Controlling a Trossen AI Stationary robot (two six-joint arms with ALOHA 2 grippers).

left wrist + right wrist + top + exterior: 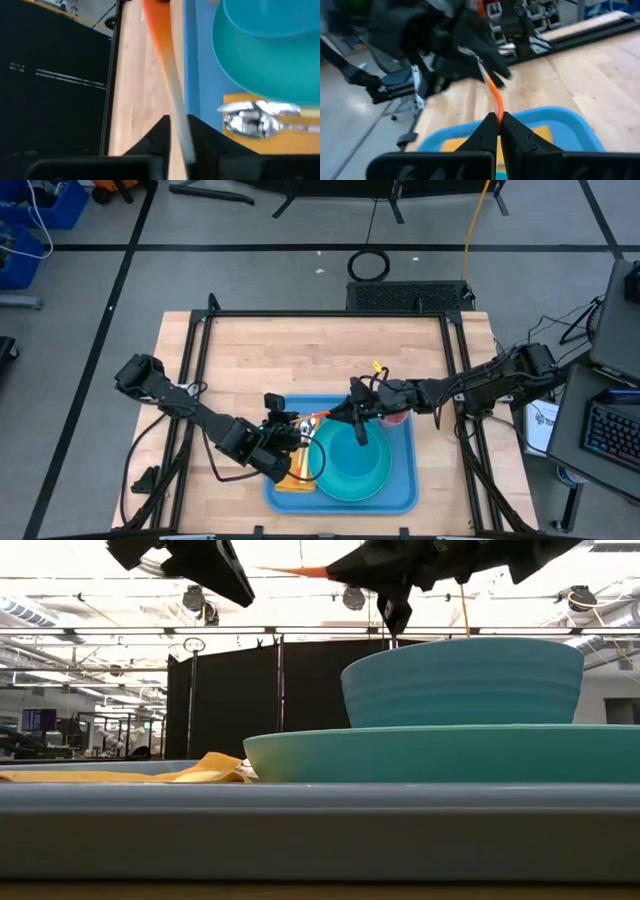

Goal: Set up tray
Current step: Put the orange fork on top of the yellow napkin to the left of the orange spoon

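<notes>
Our two arms reach inward, left gripper (291,423) and right gripper (335,417) nearly meeting, right fingers pinched together.

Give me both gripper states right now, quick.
Left gripper: slightly open and opening around the silver end of the orange-handled utensil.
Right gripper: shut on that utensil's orange handle end.

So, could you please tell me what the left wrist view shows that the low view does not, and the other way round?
Only the left wrist view shows a metal spoon lying on the yellow napkin, and the bare wooden table beside the tray. Only the low view shows the bowl standing on the plate in side profile, with both arms overhead. Both show tray, plate, napkin and the orange-handled utensil held between the grippers.
</notes>
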